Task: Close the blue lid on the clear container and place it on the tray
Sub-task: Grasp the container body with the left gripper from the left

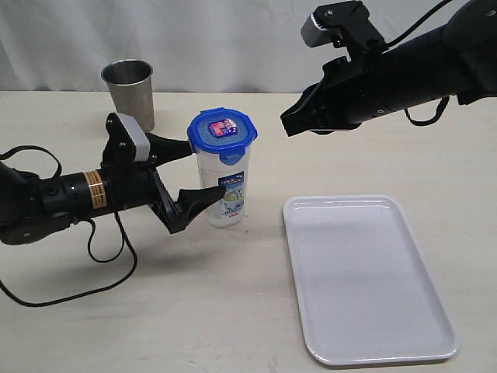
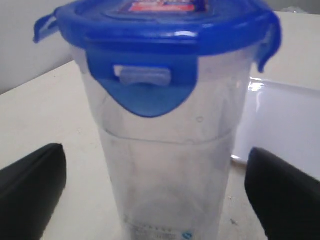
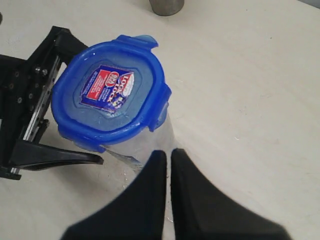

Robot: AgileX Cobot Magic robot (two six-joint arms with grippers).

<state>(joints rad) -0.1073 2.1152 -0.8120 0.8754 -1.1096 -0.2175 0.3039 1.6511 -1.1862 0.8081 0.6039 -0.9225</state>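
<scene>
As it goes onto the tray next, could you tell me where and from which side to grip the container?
Grip the container on its straight walls about mid-height, below the lid, whose flaps jut out at the rim. Come in level from the side away from the tray, where the open left gripper straddles it; it stands tall and upright, so that hold should keep it steady.

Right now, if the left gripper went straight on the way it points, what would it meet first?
Probably the clear container, standing dead ahead between the left gripper's open fingers; how near is unclear.
</scene>
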